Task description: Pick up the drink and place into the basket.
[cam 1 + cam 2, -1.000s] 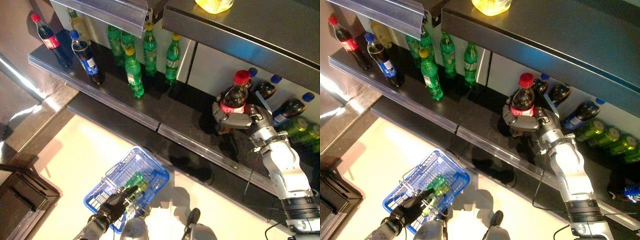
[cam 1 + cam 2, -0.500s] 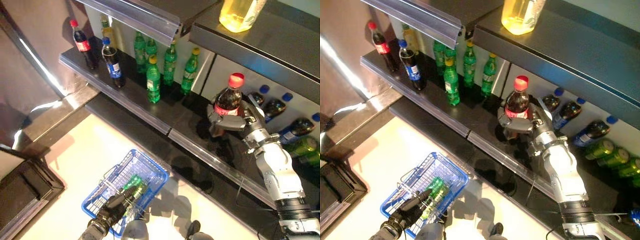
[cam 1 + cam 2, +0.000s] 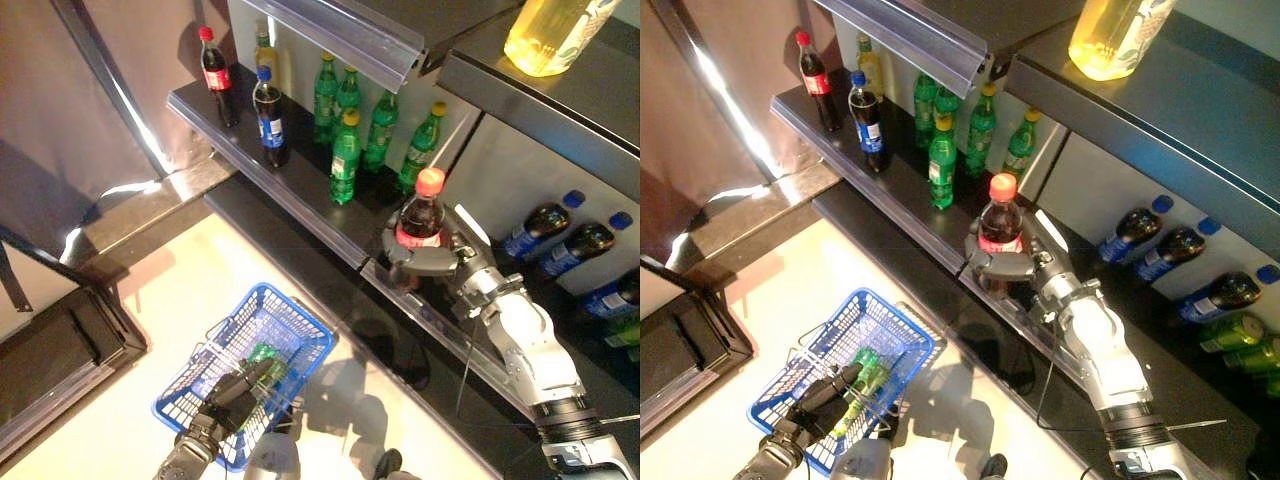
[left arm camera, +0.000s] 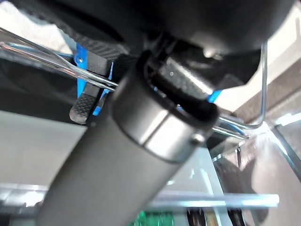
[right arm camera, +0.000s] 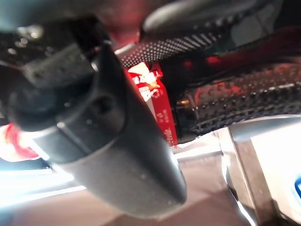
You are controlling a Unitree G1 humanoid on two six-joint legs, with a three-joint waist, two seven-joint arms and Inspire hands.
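Your left hand has its fingers curled round the wire handle of the blue basket, which has a green bottle inside. Your right hand is wrapped around the red-capped cola bottle, upright at the shelf edge.

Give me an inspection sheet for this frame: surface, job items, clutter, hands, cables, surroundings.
Surface: dark shelf holding rows of bottles; pale floor below it.
Job's things: cola bottle with red cap, upright in the right hand at the shelf's front edge; blue basket over the floor, green bottle already in it.
Clutter: green bottles, two dark bottles at the shelf's end, dark bottles standing upright, yellow jug on the shelf above.
Hands: right hand curled round the cola bottle; left hand gripping the basket's wire handle.
Cables: a thin black one hanging by the right arm.
Surroundings: dark wall panel by the shelf's end.
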